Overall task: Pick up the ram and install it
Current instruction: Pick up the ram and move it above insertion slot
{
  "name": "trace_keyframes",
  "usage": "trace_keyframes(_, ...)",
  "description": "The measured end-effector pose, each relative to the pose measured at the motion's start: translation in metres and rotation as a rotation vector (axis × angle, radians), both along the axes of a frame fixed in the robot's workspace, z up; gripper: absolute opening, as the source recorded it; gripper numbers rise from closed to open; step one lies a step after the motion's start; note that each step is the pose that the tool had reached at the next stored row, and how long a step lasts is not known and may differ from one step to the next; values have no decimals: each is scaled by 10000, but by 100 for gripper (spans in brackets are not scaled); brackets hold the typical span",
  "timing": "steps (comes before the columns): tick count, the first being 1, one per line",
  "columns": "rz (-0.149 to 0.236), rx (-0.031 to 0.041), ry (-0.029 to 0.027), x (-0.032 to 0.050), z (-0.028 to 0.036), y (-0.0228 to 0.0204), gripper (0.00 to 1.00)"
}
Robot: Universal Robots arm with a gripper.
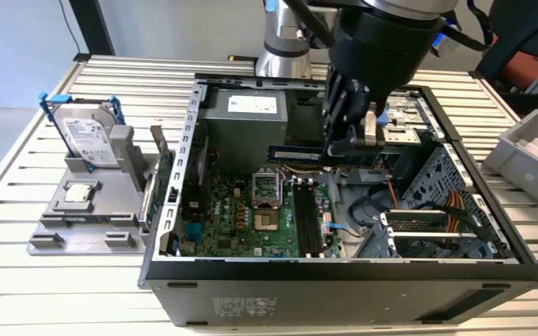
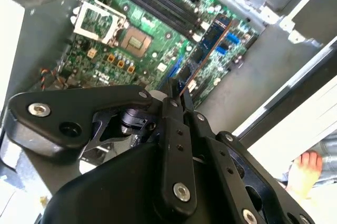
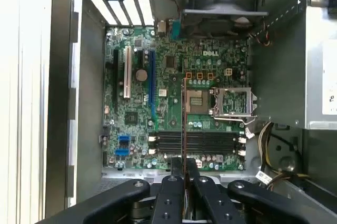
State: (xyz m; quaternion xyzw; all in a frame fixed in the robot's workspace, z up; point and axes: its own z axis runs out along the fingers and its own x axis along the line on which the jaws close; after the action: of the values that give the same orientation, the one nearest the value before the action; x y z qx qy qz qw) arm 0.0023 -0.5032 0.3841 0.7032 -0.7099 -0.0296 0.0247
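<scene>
The ram (image 1: 297, 155) is a thin dark-blue stick held level above the open computer case (image 1: 344, 269), with my gripper (image 1: 349, 148) shut on it near its middle. Under it lies the green motherboard (image 1: 241, 210) with its black memory slots (image 1: 307, 218). In the first wrist view the ram (image 3: 183, 119) appears edge-on as a thin line rising from my gripper (image 3: 183, 165), crossing over the memory slots (image 3: 210, 142). In the second wrist view the ram (image 2: 210, 42) sticks out from my gripper (image 2: 177, 97) above the board, apart from the slots (image 2: 152, 0).
At the exterior view's left, a grey stand (image 1: 82, 224) carries a hard drive (image 1: 90, 138) in a blue-handled frame and a silvery chip (image 1: 80, 192). A green card (image 1: 162, 185) stands upright beside the case. A grey bin (image 1: 521, 150) sits at the right. A hand (image 2: 303, 171) is outside the case.
</scene>
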Motion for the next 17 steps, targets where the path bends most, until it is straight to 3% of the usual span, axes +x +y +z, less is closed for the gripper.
trace_keyframes(5, 60, -1, 3, 202, 0, 0, 0)
trace_keyframes(9, 69, -2, 2, 209, 1, 0, 0)
trace_keyframes(10, 68, -3, -31, 209, -2, 0, 0)
trace_keyframes(13, 70, -8, -562, 203, -4, 3, 0)
trace_keyframes(14, 59, -7, -594, 202, -15, 18, 0)
trace_keyframes(17, 5, -11, -595, 202, -68, 81, 0)
